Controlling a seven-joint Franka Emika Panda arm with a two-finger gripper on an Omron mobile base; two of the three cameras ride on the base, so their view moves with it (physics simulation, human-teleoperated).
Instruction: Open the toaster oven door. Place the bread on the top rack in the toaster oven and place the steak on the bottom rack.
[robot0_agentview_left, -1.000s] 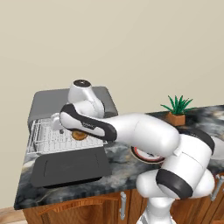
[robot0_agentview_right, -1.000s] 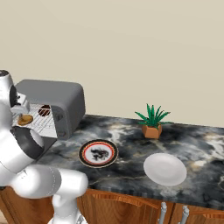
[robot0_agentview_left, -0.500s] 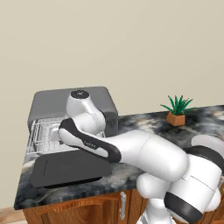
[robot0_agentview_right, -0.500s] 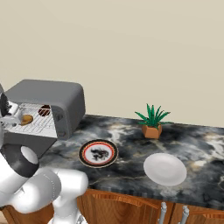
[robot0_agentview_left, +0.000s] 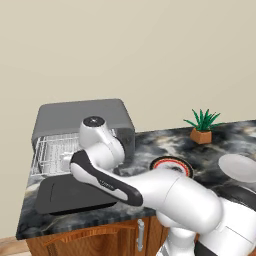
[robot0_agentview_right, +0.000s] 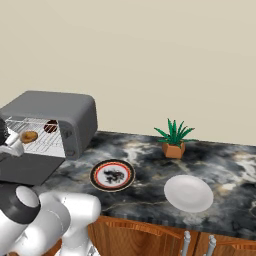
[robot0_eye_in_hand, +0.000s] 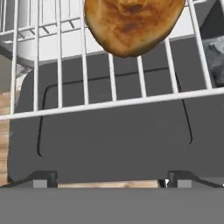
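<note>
Oven (robot0_agentview_right: 60, 112) on left of counter | door (robot0_agentview_left: 75, 195) open, lies flat, done | bread (robot0_eye_in_hand: 131, 24) on top rack (robot0_eye_in_hand: 109, 103), done | steak (robot0_agentview_right: 50, 126) far inside oven, shelf unclear, maybe left | gripper (robot0_eye_in_hand: 111, 177) wide, empty, near the rack front

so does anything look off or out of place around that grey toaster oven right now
Nothing stands out. The grey boxy toaster oven has its dark door folded flat, the golden-brown bread lies on a wire rack, and the dark steak sits further in. Nothing has spilled.
</note>
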